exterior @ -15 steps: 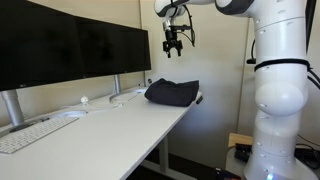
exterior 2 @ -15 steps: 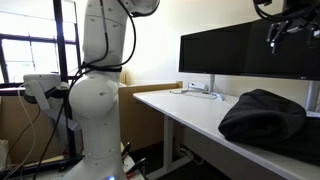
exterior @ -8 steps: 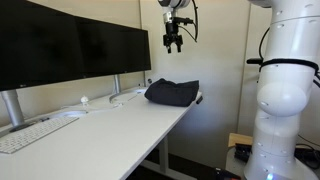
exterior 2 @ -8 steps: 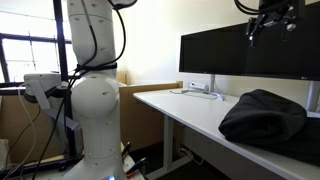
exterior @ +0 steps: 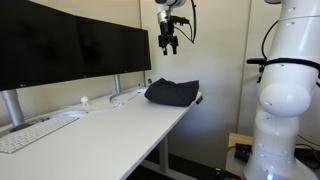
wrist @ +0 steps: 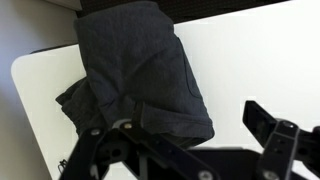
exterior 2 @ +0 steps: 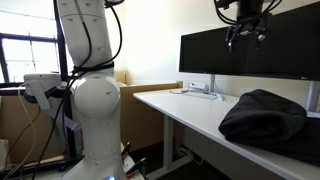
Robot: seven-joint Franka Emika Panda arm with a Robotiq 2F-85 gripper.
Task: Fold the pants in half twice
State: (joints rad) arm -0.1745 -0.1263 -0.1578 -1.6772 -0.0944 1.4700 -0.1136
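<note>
The dark pants (exterior: 172,92) lie in a folded heap at the end of the white desk (exterior: 100,125). The gripper (exterior: 167,46) hangs high above them, fingers apart and apparently empty.

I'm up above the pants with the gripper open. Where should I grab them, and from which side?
Probably the loose flap poking out at the side of the pants, coming straight down from above. The rest is a thick, rounded bundle lying flat on the desk, likely too bulky to pinch; the gripper hangs open overhead.
</note>
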